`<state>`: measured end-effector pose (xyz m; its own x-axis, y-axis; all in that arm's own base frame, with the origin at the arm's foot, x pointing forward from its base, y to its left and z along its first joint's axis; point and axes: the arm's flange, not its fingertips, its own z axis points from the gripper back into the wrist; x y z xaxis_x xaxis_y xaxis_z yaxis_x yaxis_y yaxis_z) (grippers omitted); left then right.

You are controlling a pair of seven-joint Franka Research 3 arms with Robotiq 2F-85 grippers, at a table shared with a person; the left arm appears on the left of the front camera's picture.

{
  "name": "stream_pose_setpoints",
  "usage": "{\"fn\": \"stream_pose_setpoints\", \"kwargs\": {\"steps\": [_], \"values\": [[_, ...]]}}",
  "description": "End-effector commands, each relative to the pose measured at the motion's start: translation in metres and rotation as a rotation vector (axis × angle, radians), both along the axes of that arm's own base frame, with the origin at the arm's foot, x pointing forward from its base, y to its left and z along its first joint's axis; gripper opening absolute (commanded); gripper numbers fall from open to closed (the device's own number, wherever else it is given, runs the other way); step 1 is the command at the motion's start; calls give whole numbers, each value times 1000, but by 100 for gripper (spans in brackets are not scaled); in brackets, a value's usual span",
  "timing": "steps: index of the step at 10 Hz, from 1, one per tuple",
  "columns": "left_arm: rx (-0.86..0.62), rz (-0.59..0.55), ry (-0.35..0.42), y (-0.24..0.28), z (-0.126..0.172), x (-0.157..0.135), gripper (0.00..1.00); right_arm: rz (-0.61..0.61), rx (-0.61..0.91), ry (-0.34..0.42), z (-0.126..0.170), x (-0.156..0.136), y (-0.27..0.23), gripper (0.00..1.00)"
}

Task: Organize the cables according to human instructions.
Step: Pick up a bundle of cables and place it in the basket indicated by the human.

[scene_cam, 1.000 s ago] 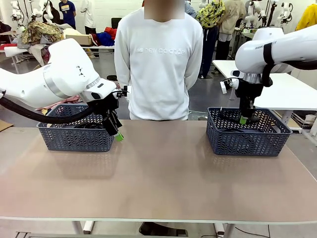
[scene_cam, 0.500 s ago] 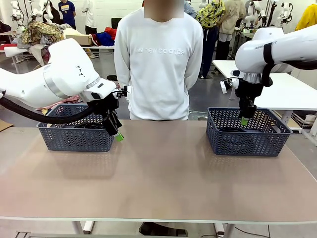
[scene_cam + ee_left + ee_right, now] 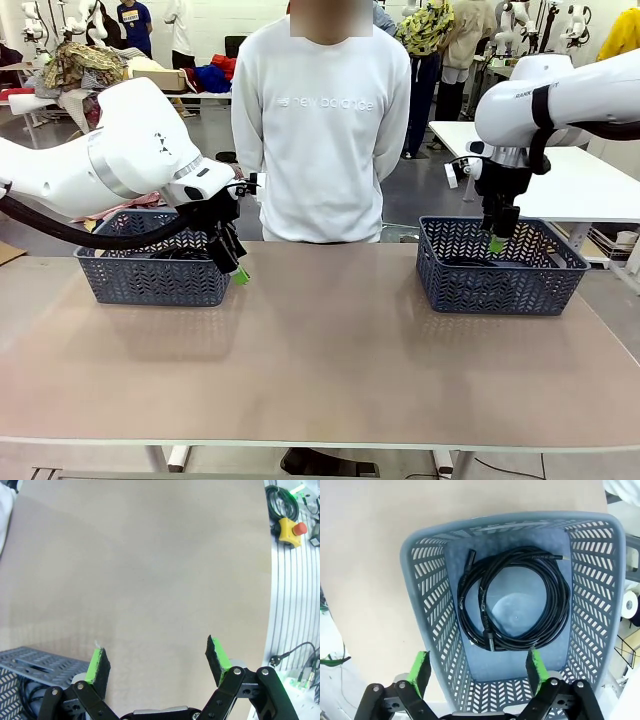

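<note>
Black cables lie as loose round coils with plug ends on the floor of the right grey basket. My right gripper hangs open above that basket's near end, nothing between its green pads; in the front view the right gripper is over the right basket. My left gripper is open and empty at the right end of the left basket, where a dark cable shows. In the left wrist view the left gripper faces bare table, with the basket corner beside it.
A person in a white sweatshirt stands at the far side between the baskets, hands behind the back. The brown table stretches bare in the middle and front. A yellow emergency-stop button and loose wires lie past the table edge.
The right gripper has edged slightly up and to the right above its basket. The left arm and the person have not moved.
</note>
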<state>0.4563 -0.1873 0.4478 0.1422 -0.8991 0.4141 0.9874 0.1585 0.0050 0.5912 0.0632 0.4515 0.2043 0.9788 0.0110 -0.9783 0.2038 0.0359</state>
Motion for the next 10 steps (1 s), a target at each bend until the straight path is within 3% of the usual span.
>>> {"fn": "stream_pose_setpoints", "kwargs": {"steps": [1, 3, 4, 10], "values": [[-1, -3, -2, 2, 0, 0, 100, -36, -6, 7, 3, 4, 3, 100], [-1, -3, -2, 2, 0, 0, 100, -106, 10, -14, 2, 8, 4, 100], [-1, -3, -2, 2, 0, 0, 100, -21, 0, 2, -1, 1, 0, 100], [-1, -3, -2, 2, 0, 0, 100, -21, 0, 2, -1, 1, 0, 100]]}}
